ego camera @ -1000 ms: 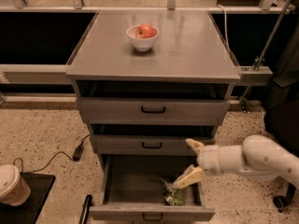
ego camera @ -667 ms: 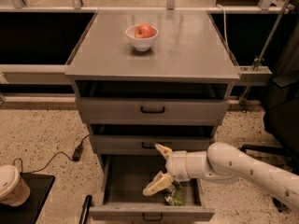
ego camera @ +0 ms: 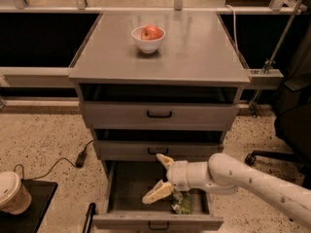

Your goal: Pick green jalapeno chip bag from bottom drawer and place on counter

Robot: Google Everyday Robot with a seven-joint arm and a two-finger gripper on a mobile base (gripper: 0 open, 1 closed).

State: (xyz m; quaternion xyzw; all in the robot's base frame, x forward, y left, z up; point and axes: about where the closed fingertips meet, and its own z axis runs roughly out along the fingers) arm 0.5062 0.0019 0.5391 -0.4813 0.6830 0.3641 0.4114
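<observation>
Two pale fingers (ego camera: 156, 193) are spread wide with nothing between them, so the gripper (ego camera: 160, 177) is released and hangs over the open bottom drawer (ego camera: 158, 223), about mid-width. The white arm (ego camera: 252, 182) comes in from the drawer's right side, low and nearly level, wrist pointing left. One finger is raised toward the drawer's back edge, the other angles down toward its front.

The green jalapeno chip bag (ego camera: 182, 203) is down on the drawer floor, near the front and right of centre. It lies just right of the lower finger and partly under the wrist. Whether that finger touches the foil I can't tell, because the wrist covers the bag's top and the drawer's inside is dark. The arm's far end runs out of view past the drawer's right side, and the drawer's front panel is clipped at the bottom edge.

High above the drawer, the counter (ego camera: 194, 52) carries a white bowl (ego camera: 147, 42) with an apple (ego camera: 152, 32). On the floor left of the drawer is a cable (ego camera: 58, 164), and a paper cup (ego camera: 11, 192) stands on a black surface nearby.

Against a second ago, the gripper has swept left from the drawer's right side to its middle. It has also edged a touch further left than 0.7 s back. The fingers are as wide as before, and the bag hasn't budged.
</observation>
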